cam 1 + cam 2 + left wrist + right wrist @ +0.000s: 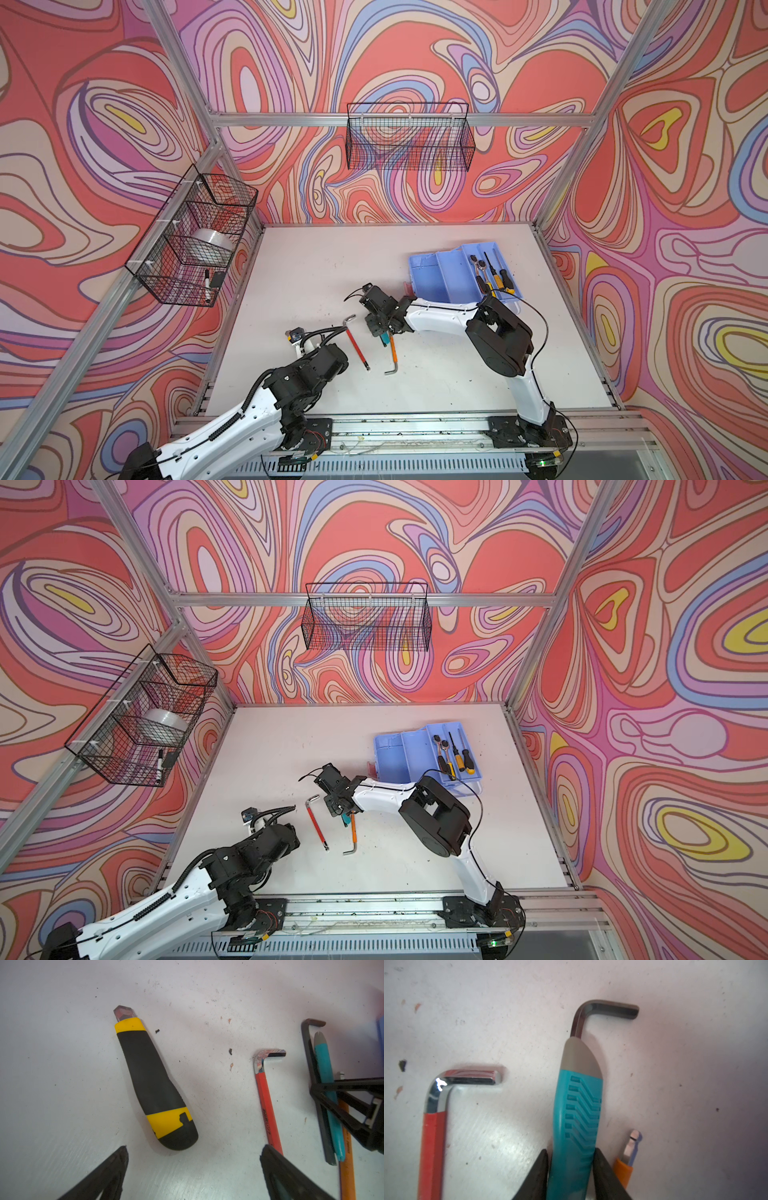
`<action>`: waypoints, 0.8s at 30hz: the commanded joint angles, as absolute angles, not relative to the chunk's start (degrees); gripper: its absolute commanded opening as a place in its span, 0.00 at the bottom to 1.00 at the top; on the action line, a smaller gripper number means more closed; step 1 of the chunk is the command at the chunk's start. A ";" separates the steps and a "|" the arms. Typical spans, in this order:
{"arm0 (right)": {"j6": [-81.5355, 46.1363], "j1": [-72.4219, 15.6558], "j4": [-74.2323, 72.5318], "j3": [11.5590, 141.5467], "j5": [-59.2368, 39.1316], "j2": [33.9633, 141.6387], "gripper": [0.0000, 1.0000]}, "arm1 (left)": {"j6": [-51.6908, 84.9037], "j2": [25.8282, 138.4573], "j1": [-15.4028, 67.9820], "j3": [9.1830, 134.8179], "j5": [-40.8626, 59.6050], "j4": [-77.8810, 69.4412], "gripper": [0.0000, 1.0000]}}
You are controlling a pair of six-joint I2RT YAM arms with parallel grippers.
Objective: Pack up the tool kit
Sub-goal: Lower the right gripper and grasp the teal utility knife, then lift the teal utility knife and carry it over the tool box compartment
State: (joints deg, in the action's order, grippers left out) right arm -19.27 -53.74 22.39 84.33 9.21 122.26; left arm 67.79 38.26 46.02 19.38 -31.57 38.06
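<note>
The tool kit (pixel 453 282) (pixel 399 756) lies open at the back right of the table, with its blue divided tray holding screwdrivers and ratchets (pixel 492 270). My right gripper (pixel 571 1152) (pixel 384 332) is low over the table's middle, closing on a teal tool next to a dark hex key (pixel 577 1105) (pixel 326 1084). Beside it lie a red hex key (pixel 356 343) (pixel 432 1147) and an orange hex key (pixel 392 357) (pixel 623 1169). My left gripper (pixel 194 1154) is open over bare table. Just ahead of it lies a yellow and black utility knife (pixel 153 1084), which my left arm hides in both top views.
A black wire basket (pixel 409 137) hangs on the back wall. Another wire basket (pixel 191 237) on the left wall holds a tape roll (pixel 210 245) and a marker (pixel 206 284). Aluminium frame rails (pixel 415 428) border the white table (pixel 316 266).
</note>
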 commanded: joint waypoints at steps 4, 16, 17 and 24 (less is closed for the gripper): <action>-21.11 -51.79 21.10 80.09 3.13 121.07 0.30 | 69.45 36.94 45.53 18.79 -32.52 41.76 1.00; -22.08 -50.71 19.76 78.91 -0.35 119.92 0.20 | 69.73 36.53 45.53 18.38 -32.43 41.59 1.00; -21.99 -50.71 19.86 78.92 -0.27 119.86 0.20 | 69.74 36.48 45.52 18.37 -32.43 41.51 1.00; -21.97 -50.69 20.82 79.01 0.67 119.51 0.18 | 69.78 36.77 45.48 18.43 -32.19 41.29 1.00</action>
State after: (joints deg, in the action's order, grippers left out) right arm -21.58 -50.70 17.61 80.55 0.78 120.20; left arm 68.40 36.80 46.02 18.96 -31.55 39.27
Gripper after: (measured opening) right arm 0.186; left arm 0.999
